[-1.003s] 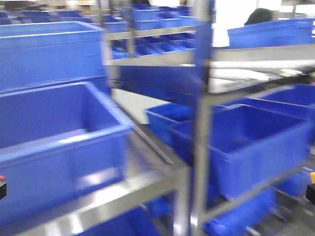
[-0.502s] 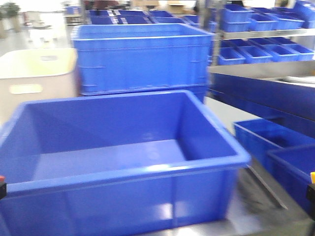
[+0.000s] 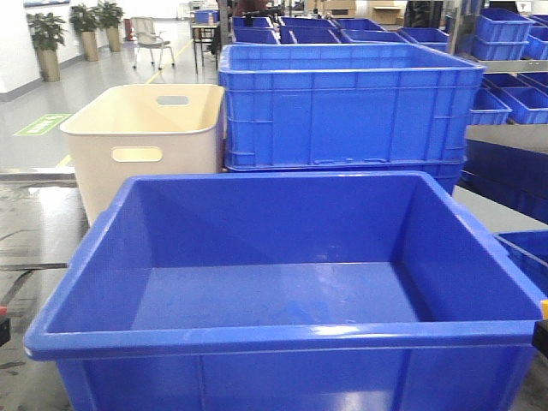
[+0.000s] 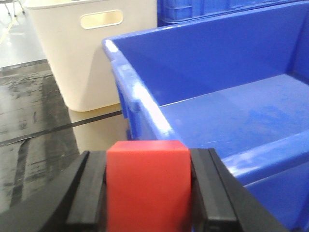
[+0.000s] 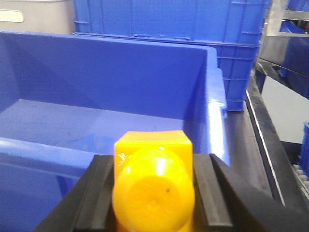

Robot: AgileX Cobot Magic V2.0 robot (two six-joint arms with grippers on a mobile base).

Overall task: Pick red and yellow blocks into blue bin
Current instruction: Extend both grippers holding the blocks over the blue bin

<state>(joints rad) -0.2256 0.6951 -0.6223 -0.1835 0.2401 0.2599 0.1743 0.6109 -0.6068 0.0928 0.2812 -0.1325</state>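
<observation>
The blue bin (image 3: 282,330) stands right in front of me, wide and smooth-walled, with nothing inside. My left gripper (image 4: 147,154) is shut on the red cube (image 4: 147,188), just outside the bin's left rim (image 4: 140,101). My right gripper (image 5: 153,159) is shut on the yellow block (image 5: 153,186), whose rounded knob faces the camera, near the bin's right front corner (image 5: 217,111). In the front view only slivers of both grippers show at the lower left edge (image 3: 3,325) and lower right edge (image 3: 541,330).
A cream tub with handle slots (image 3: 145,141) stands behind the bin on the left. A ribbed blue crate (image 3: 342,103) is stacked behind it. Shelves of small blue bins (image 3: 505,51) line the right. A metal rack edge (image 5: 263,140) runs along the bin's right side.
The front view has swung from the shelving racks onto the blue bin, which now sits centred and sharp. Both grippers keep their places at the frame's lower corners.
</observation>
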